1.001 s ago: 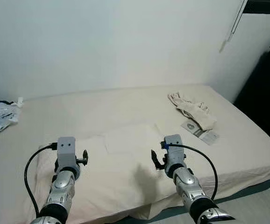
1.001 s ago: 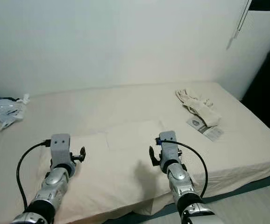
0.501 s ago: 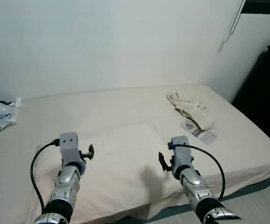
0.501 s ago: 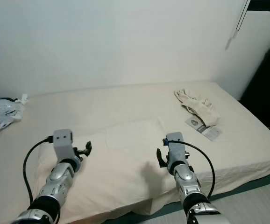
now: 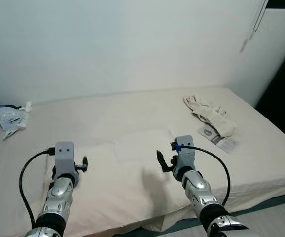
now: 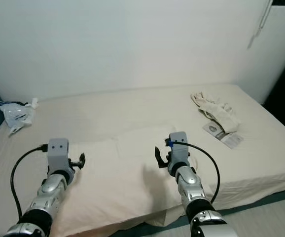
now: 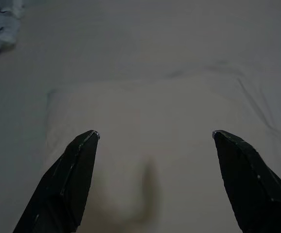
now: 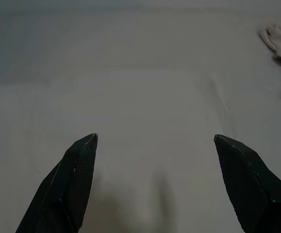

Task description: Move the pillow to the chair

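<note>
The pillow [image 5: 118, 163] lies flat near the front edge of the bed [image 5: 261, 163], cream on cream and hard to pick out. The left gripper [image 7: 152, 138] and right gripper [image 8: 155, 138] hover well above it, both spread wide and holding nothing. A pinch could catch only the sheet (same colour, same folds), or one side could slip so the pillow sags and drags. Against half a second ago the camera has swung left, and both grippers sit a little further left.
</note>
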Robot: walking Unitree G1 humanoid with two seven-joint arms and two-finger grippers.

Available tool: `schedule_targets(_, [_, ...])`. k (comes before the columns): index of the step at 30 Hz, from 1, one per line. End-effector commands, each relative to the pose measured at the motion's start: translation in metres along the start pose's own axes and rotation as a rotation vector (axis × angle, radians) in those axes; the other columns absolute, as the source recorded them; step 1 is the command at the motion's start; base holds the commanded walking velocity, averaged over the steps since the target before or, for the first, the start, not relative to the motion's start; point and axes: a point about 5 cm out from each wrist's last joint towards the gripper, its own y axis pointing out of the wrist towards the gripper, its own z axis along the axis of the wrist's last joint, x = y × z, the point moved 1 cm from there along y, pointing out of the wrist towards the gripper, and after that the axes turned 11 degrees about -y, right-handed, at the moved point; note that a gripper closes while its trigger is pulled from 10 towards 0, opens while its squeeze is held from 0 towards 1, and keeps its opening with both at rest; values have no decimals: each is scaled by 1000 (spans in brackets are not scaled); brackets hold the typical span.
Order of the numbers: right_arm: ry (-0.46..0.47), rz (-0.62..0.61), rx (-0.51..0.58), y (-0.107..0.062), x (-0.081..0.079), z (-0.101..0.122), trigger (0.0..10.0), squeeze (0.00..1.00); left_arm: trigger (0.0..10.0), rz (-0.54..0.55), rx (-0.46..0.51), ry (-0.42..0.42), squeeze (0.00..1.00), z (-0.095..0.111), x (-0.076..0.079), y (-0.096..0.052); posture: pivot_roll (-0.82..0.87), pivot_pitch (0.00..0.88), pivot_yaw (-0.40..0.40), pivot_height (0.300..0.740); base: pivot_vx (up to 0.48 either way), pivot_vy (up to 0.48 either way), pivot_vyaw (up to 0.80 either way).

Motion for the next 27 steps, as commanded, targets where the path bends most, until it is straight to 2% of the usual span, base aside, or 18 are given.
schedule_targets(1, [-15,7,-15,-2,-1,-5,10000,0,10000,-36,-2,-12,0,-3,8,-2,-38,35,-16,740,0,0,0])
schedule_targets(4, [5,-4,1,-2,2,-2,10000,0,10000,-56,12,16,0,-4,11,-5,-24,34,-33,740,0,0,0])
schedule_targets(10, [-13,32,11,-2,-3,-2,10000,0,10000,6,26,-6,0,-2,1,-6,-22,31,-41,740,0,0,0])
schedule_targets(16, [-19,24,30,0,-2,3,10000,0,10000,-9,23,74,0,1,1,-4,0,40,-42,740,0,0,0])
schedule_targets(17, [-23,34,30,0,-4,3,10000,0,10000,-35,29,109,0,3,5,-3,7,35,-41,740,0,0,0])
schedule_targets(21, [-20,20,17,1,-4,3,10000,0,10000,-34,32,93,0,3,8,-4,5,34,-36,740,0,0,0])
schedule_targets(27, [-19,13,31,0,-3,3,10000,0,10000,-25,41,81,0,5,8,-3,-32,50,-23,710,0,0,0])
